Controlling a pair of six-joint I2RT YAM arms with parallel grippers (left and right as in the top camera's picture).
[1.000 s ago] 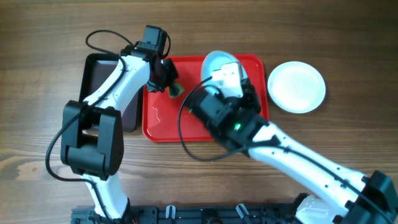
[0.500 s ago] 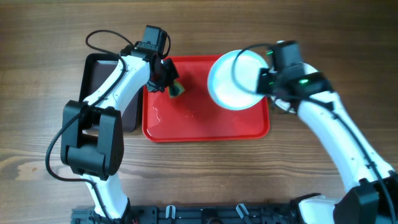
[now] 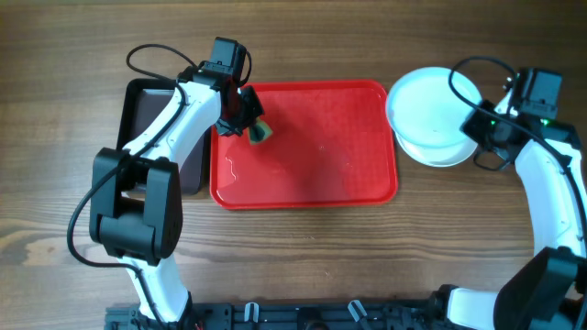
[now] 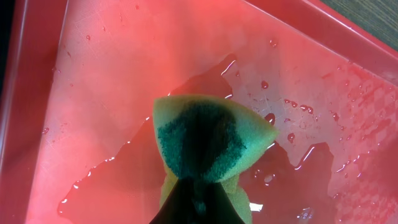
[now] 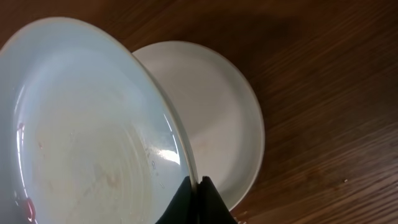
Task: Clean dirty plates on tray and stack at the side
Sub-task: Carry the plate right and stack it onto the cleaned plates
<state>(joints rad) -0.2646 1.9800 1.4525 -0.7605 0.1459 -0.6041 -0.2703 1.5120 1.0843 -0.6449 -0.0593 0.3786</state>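
Note:
The red tray [image 3: 312,174] lies mid-table, wet, with no plate on it. My left gripper [image 3: 246,117] is shut on a green and yellow sponge [image 4: 208,140] over the tray's back left corner [image 4: 93,74]. My right gripper [image 3: 477,124] is shut on the rim of a pale plate [image 5: 87,130] with faint red streaks. It holds that plate tilted just above another white plate [image 5: 217,124] lying on the wood to the right of the tray. In the overhead view the held plate [image 3: 426,108] covers most of the lower plate [image 3: 438,156]. A third plate is not in view.
A dark grey, black-rimmed tray [image 3: 151,115] lies left of the red tray, under my left arm. Water drops sit on the red tray [image 4: 298,112]. Bare wooden table [image 3: 303,266] lies in front.
My right gripper has carried the plate off the red tray to the right, over the plate on the table. My left gripper with the sponge has not moved.

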